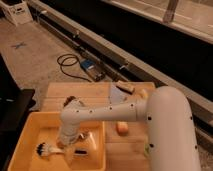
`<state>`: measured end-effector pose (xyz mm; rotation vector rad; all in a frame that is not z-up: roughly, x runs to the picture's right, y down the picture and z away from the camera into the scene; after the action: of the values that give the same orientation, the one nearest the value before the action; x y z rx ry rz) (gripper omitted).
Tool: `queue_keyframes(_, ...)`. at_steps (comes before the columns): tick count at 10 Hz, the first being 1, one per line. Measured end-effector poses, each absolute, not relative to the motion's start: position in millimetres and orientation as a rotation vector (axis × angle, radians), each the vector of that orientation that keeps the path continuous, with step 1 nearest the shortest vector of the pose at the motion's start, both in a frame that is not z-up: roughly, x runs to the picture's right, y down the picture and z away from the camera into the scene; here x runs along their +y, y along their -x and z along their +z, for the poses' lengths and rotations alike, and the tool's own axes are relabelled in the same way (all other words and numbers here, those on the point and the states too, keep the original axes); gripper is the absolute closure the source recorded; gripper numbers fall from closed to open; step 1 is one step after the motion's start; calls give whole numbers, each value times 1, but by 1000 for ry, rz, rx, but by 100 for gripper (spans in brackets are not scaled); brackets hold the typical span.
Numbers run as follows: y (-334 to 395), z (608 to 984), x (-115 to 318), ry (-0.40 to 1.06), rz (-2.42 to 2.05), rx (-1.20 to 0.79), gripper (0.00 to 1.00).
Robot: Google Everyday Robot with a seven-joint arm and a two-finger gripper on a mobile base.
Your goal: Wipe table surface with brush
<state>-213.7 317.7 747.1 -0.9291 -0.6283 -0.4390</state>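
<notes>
The claw (68, 141) hangs low inside the yellow tub (30, 125), right over the white handle of the brush (48, 149). I cannot tell whether it is spread, pressed together or pinching the handle, nor whether it touches the brush at all.

The brush lies flat on the tub floor, with its dark bristle head to the left and its handle running right under the claw. That lie probably makes the handle the easiest part to take from above.

Since the brush is in the tub, the table (90, 92) is not yet wiped. Picking the brush up looks like the step in hand.

The wrist points nearly straight down from a bent joint above the tub wall. The white arm (170, 130) reaches left across the wood, past a small orange lump (121, 128).
</notes>
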Motion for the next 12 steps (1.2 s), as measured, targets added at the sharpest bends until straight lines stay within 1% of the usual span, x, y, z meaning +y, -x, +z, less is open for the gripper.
queue_keyframes(1,213,747,317,930,-441,-626,51)
queue_keyframes(2,213,747,317,929,-446,-624,62)
queue_keyframes(4,213,747,313,926,-438,-625,81)
queue_keyframes(5,212,746,314,932,-438,-625,89)
queue_keyframes(6,211,746,315,933,-442,-623,91)
queue_keyframes(9,209,745,318,935,-451,-620,91)
queue_keyframes(12,208,725,296,821,-448,-648,91)
